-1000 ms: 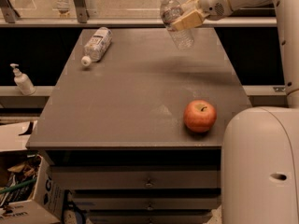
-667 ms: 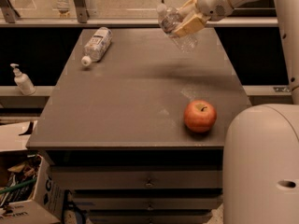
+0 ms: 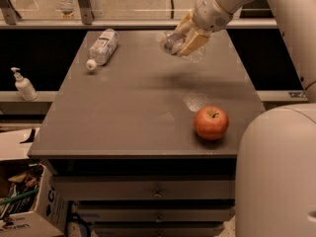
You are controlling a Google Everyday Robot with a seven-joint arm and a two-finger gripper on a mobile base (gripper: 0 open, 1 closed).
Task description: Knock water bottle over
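Note:
The water bottle [image 3: 170, 42] is a clear ribbed plastic bottle. It lies tilted, almost on its side, with one end pointing left, above the far right part of the grey table [image 3: 133, 112]. My gripper [image 3: 190, 37] reaches in from the upper right. Its tan fingers [image 3: 193, 42] are closed around the bottle's right part. A soft shadow lies on the table below the bottle, so it seems to be off the surface. The bottle's cap and label band are hidden.
A stouter bottle with a large white label [image 3: 102, 47] lies on its side at the table's far left. A red apple [image 3: 211, 123] sits near the front right. A white pump dispenser [image 3: 23, 85] stands on a ledge left. A cardboard box [image 3: 29, 216] is at lower left.
The gripper has moved left and slightly down with the water bottle. The bottle has tipped from nearly upright to almost on its side. The apple and the labelled bottle have not moved.

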